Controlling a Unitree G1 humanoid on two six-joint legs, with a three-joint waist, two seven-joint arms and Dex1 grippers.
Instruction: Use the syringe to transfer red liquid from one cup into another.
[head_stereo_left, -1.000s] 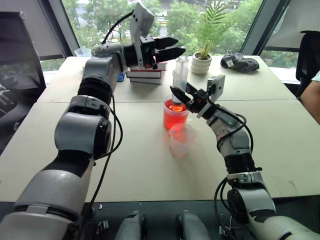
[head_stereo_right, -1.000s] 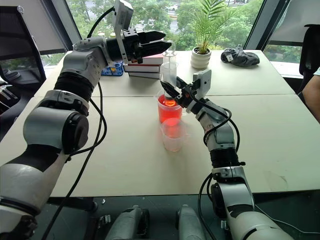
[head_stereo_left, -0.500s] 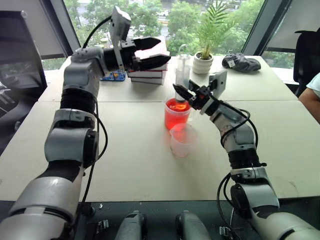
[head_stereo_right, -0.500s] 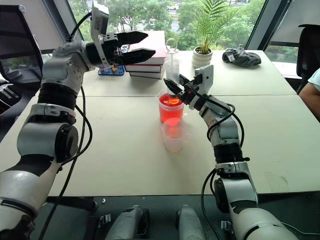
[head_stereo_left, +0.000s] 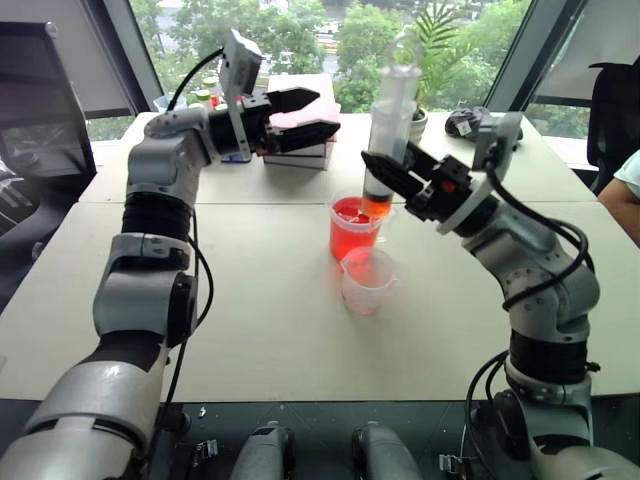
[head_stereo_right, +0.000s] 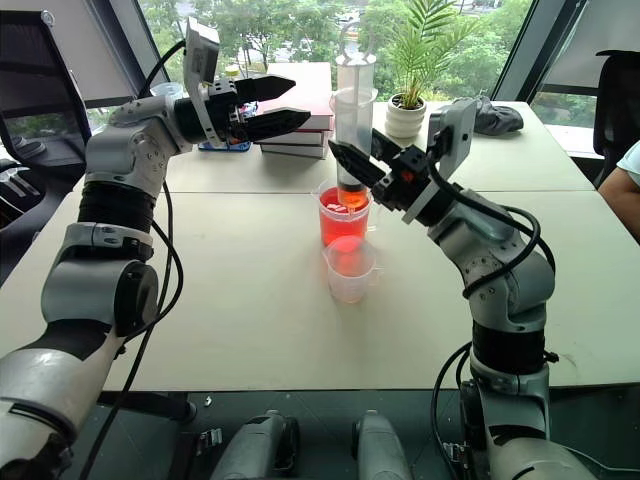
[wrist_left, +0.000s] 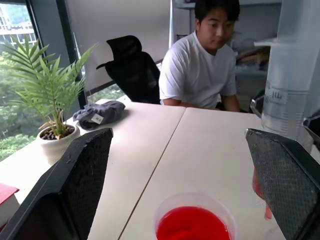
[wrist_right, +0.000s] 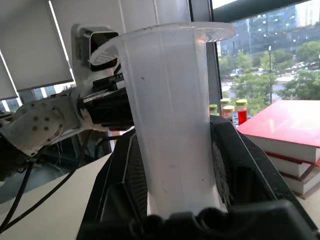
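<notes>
Small cup (head_stereo_left: 366, 281): clear, flared rim, small handle on its right side, sitting on the table (head_stereo_left: 250, 300) nearest the camera, below and just ahead of the right gripper's jaws; whether it is holding any liquid is hard to tell, since the red behind is showing through its wall.
Big cup (head_stereo_left: 354, 226): clear, standing just behind the small cup and directly under the syringe tip, holding red liquid (wrist_left: 189, 227) most of the way up.
Right gripper (head_stereo_left: 392, 175): jaws clenching the lower barrel of the syringe, one black finger on each side.
Syringe (head_stereo_left: 386, 120): thick clear barrel standing nearly upright, rising well above the jaws; a little orange-red is showing at its bottom end, which is hanging just over the big cup's rim.
Hidden on syringe: the tip itself is showing below the near finger but hard to make out against the red, so whether it is touching the liquid cannot be told; in the right wrist view the barrel's base is covered by the gripper body.
Left gripper (head_stereo_left: 310, 113): jaws released and spread wide, holding nothing, level with the syringe's upper barrel and apart from it on the left.
Books (head_stereo_right: 305, 115): a red-covered stack lying beyond the left jaws, partly covered by them.
Plant (head_stereo_right: 405, 105): potted, standing at the far side behind the syringe.
Person (wrist_left: 200, 70): sitting at the table's far end, cut off at the frame edge in the head views.
</notes>
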